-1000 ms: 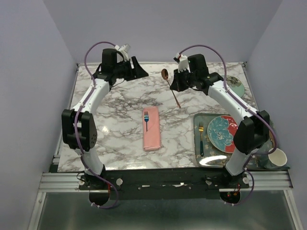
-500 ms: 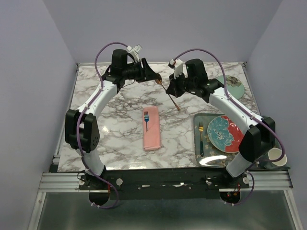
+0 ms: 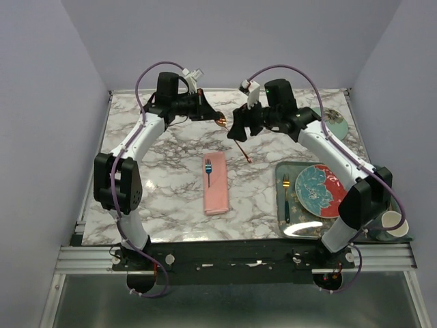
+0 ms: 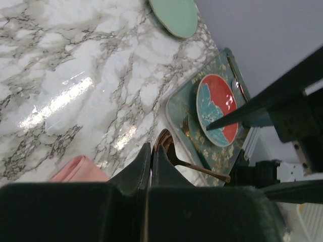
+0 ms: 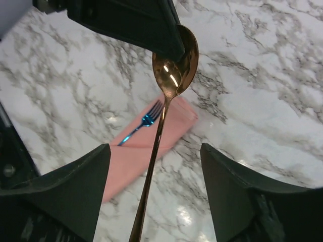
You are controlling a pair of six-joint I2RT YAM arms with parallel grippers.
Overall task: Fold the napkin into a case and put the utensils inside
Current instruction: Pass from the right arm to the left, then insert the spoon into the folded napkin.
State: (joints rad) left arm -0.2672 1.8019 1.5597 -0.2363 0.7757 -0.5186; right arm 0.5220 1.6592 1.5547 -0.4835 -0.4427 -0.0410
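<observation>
The napkin, a narrow pink case, lies mid-table with the dark blue fork tucked in its top end. Above the table's far middle hangs the copper spoon. My left gripper is shut on its bowl. In the left wrist view the bowl sticks out past the closed left gripper. My right gripper is open. In the right wrist view the spoon handle runs untouched through the right gripper, above the case and fork.
A patterned tray at the right holds a red-and-teal plate and a gold-headed fork with a teal handle. A mint plate sits at the far right and a paper cup at the near right edge.
My left gripper swung right and shut on the spoon's bowl. My right gripper, which held the handle, opened and let it go.
</observation>
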